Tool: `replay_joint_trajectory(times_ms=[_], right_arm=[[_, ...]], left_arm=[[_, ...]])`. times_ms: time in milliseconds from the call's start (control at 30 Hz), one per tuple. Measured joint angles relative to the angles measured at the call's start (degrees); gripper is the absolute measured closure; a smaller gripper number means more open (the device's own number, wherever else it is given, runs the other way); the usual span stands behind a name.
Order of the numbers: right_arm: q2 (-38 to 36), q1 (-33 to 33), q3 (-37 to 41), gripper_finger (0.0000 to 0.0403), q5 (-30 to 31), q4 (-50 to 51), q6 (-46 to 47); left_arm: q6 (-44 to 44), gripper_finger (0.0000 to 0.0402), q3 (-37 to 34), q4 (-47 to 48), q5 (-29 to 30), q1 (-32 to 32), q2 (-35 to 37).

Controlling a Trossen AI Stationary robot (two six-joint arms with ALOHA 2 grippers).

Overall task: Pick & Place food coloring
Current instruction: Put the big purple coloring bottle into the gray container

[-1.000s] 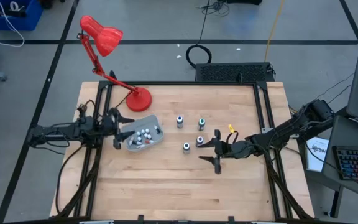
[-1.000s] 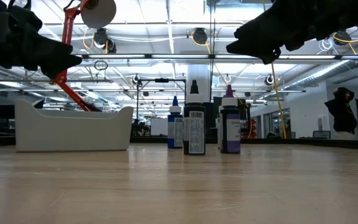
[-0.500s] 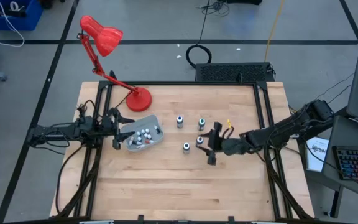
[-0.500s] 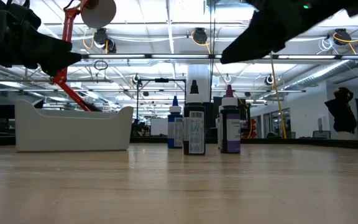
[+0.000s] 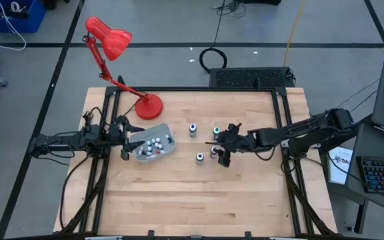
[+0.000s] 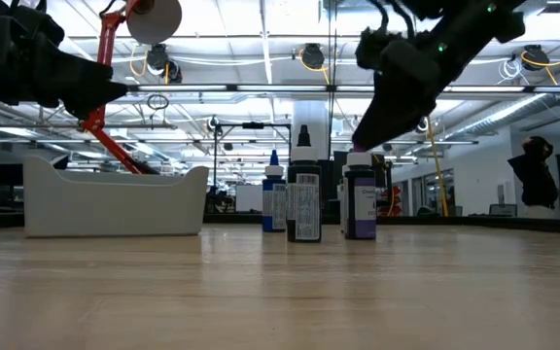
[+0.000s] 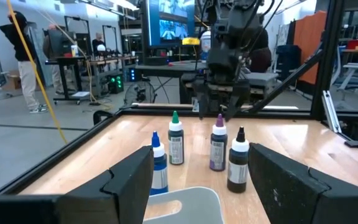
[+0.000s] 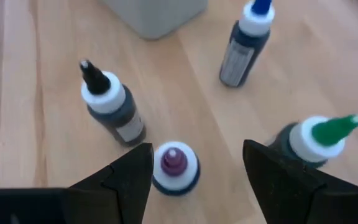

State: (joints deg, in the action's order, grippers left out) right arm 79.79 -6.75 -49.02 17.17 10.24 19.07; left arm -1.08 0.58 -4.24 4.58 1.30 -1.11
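The right claw [image 8: 191,174] hung with its fingers spread apart directly over the purple-tipped food coloring bottle [image 8: 174,167], which stood upright on the tabletop [image 5: 199,193] among three others: a black-tipped bottle [image 8: 109,104], a blue-tipped bottle [image 8: 245,42] and a green-tipped bottle [image 8: 314,142]. The four stood near one another, and that was the likely trouble: a finger coming down off-centre could clip the green-tipped or black-tipped neighbour and tip it, and these narrow, tall bottles would probably topple easily. A grip taken only on the slim cap might also let the bottle swing or slip.

The left claw [image 7: 197,180] waited with its fingers apart at the near edge of the grey tray [image 5: 153,145]. The tray already held a cluster of small bottles with whitish caps [image 5: 153,145], though how many could not be made out from above.
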Motion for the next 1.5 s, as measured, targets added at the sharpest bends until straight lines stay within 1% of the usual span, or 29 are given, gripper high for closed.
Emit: replay_joint_trajectory(times_ms=[233, 333, 667, 833, 1200, 1300, 1400, 1500], right_arm=[[6.89, 0.83, 0.7, 0.0165, -4.43, -3.95, 0.65], [8.3, 0.81, 0.7, 0.0165, -5.52, -5.77, 1.25], [6.01, 0.79, 0.68, 0.0165, -4.99, -6.13, 1.31], [5.64, 0.79, 0.66, 0.017, -3.81, -5.05, 1.37], [5.66, 1.03, 0.66, 0.0218, -3.8, -3.98, 1.51], [5.66, 1.36, 0.66, 0.0247, -3.81, -3.61, 1.46], [5.64, 1.47, 0.66, 0.0291, -3.67, -4.01, 0.01], [5.71, 1.47, 0.45, 0.0295, -3.77, -5.67, -3.42]], left_arm=[[0.0, 0.0144, 0.0, -0.17, 0.0, 0.0, -0.01], [0.0, 0.0144, 0.02, -0.25, 0.0, 0.0, -0.01], [0.01, 0.0144, 0.04, -0.31, 0.0, -0.02, 0.01], [0.02, 0.0144, 0.04, -0.32, 0.0, -0.02, 0.01], [0.02, 0.0144, 0.04, -0.32, 0.0, 0.0, 0.01], [0.01, 0.0144, 0.04, -0.29, 0.0, -0.02, 0.01], [0.02, 0.0144, 0.04, -0.29, 0.01, -0.02, 0.01], [0.0, 0.0144, 0.04, -0.29, 0.0, -0.02, 0.01]])
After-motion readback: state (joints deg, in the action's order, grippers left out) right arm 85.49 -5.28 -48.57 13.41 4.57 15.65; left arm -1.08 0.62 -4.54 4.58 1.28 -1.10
